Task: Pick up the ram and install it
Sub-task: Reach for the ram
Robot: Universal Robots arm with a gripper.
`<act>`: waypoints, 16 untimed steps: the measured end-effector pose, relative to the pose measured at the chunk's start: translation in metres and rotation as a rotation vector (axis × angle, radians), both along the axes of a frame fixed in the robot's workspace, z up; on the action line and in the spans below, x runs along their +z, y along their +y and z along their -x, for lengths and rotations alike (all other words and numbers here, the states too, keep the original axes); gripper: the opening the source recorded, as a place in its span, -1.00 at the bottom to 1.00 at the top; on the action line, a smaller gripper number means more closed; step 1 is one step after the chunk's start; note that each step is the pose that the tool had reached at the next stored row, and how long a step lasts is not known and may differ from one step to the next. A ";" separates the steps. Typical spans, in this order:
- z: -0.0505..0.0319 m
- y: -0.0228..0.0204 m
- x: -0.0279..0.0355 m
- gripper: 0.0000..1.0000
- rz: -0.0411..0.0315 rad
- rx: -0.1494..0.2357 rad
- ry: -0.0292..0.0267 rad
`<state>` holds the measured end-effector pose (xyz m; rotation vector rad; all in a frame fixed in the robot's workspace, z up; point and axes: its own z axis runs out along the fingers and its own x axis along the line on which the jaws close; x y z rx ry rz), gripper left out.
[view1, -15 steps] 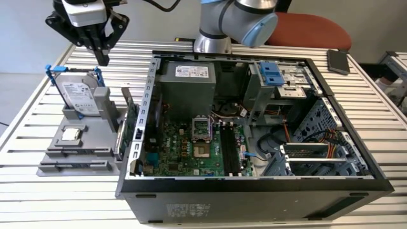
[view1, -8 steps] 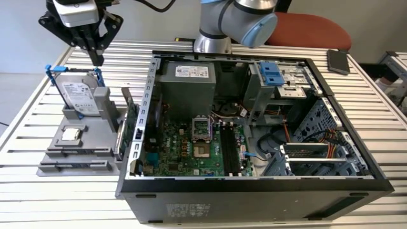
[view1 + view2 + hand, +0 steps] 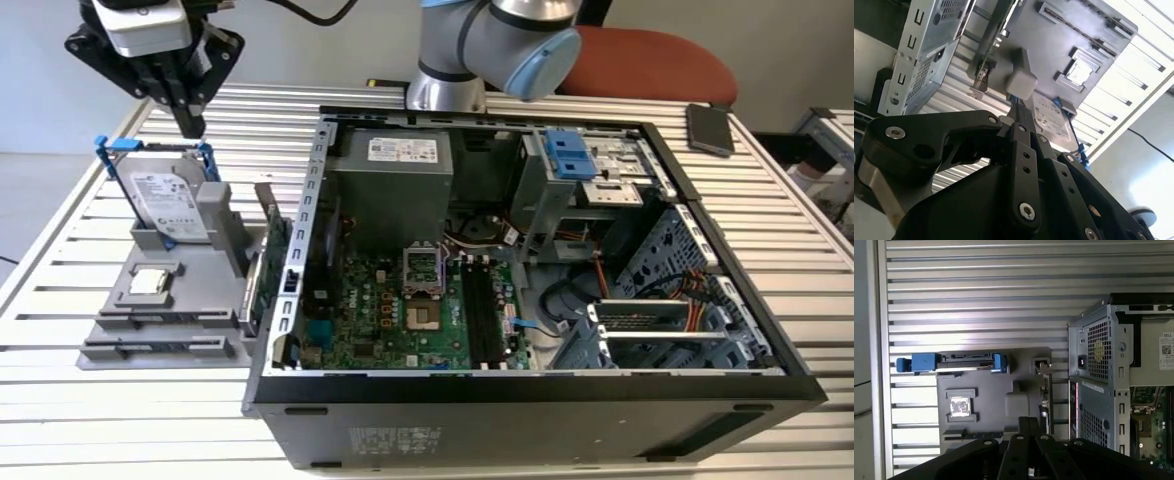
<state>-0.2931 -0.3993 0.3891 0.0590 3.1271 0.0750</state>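
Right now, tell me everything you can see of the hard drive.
The hard drive is a silver metal block with a white label, clipped in a blue plastic frame. It stands upright on edge in the grey holder, on the exterior view's left of the open computer case. The gripper hangs close above its top edge.

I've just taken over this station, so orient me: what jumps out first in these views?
The open computer case dominates the slatted table, its green motherboard exposed. At the exterior view's left, a hard drive in a blue frame stands upright in a gray holder, with the shut gripper hanging just above it.
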 end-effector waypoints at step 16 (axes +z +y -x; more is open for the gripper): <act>0.0243 0.0000 -0.0011 -1.00 0.0001 0.028 0.0015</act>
